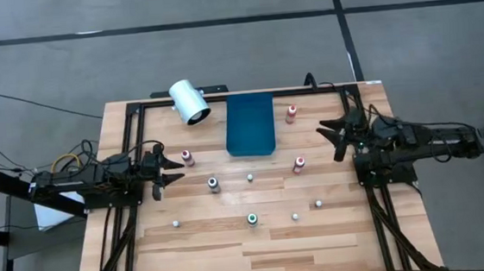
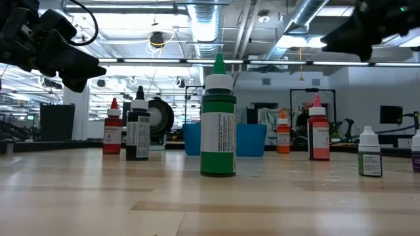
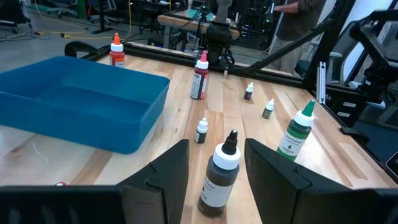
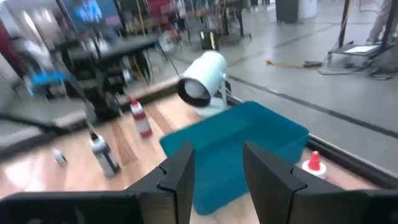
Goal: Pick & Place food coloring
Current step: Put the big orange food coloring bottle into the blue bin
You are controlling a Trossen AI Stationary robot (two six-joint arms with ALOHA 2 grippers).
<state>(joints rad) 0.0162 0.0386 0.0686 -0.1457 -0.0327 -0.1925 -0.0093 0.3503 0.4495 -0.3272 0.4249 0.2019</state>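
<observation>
Spanning most of the high view, the wooden table (image 1: pixel 233 240) carries everything else: the blue tray (image 1: pixel 250 124) near its far edge, a white cylinder (image 1: pixel 189 101) tilted on a small stand beside the tray, and the food coloring bottles scattered loose over the boards. The tray looks empty in both wrist views, so the task appears barely begun, with every visible bottle left to move. The left gripper (image 1: pixel 168 169) hovers off the table at the left side, fingers partly open and holding nothing; its wrist view lines it up on the dark bottle (image 3: pixel 221 177), which stands upright between and just ahead of the fingers. The right gripper (image 1: pixel 339 136) hangs at the right side, likewise open and empty, facing the tray. Of the bottles, a pink one (image 1: pixel 187 158) stands just beside the left gripper, a red one (image 1: pixel 299 164) sits near the tray's near right corner, another red-orange one (image 1: pixel 291 112) stands right of the tray, and the green one (image 1: pixel 252 219) stands toward the table's middle. Smallest are the whitish bottles (image 1: pixel 318 204) dotted along the near half, well apart.
</observation>
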